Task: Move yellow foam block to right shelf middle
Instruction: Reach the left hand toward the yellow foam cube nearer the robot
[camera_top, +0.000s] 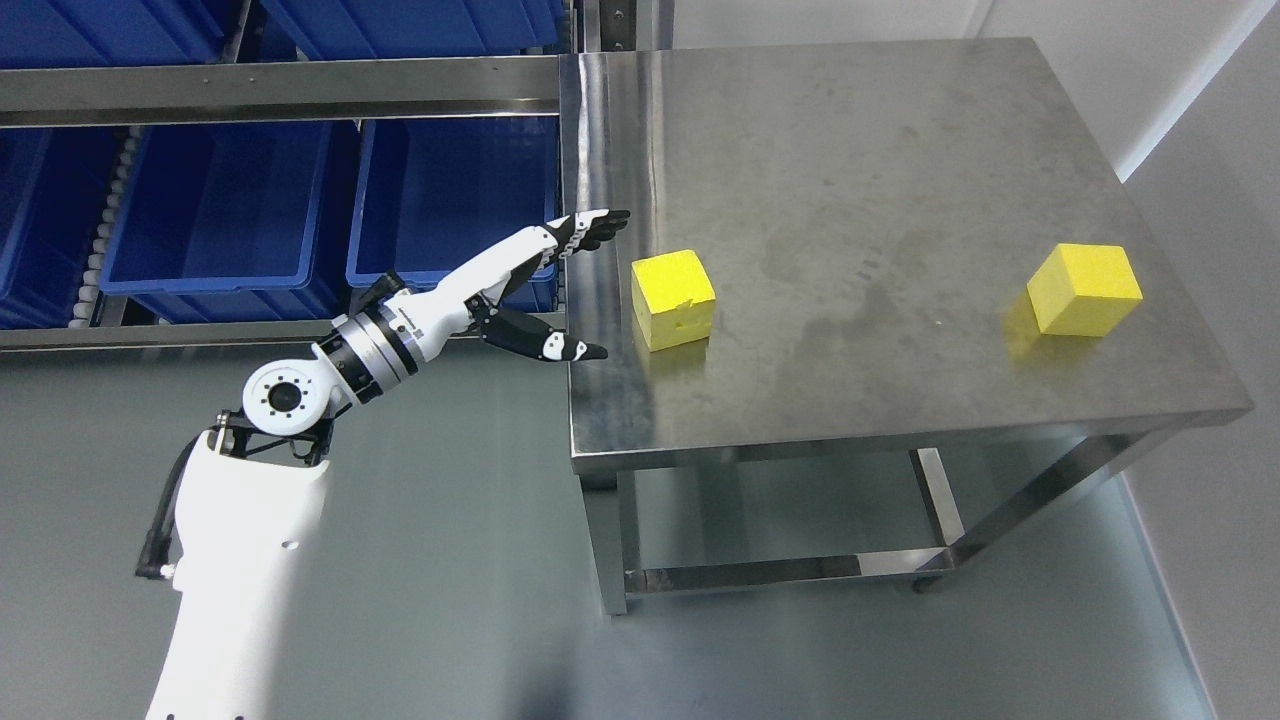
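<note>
Two yellow foam blocks rest on the steel table (860, 150). One yellow block (673, 298) sits near the table's left edge, with a small notch on its front face. The other yellow block (1084, 289) lies near the right edge. My left hand (590, 285) reaches in from the lower left and hovers at the table's left edge, just left of the near block. Its fingers (595, 226) are stretched out above and the thumb (560, 345) is spread below, holding nothing and not touching the block. My right arm is out of the picture.
A shelf rack stands left of the table, holding several blue bins (215, 210) on roller tracks behind a steel rail (280, 85). Grey floor lies below. A white wall runs along the right side.
</note>
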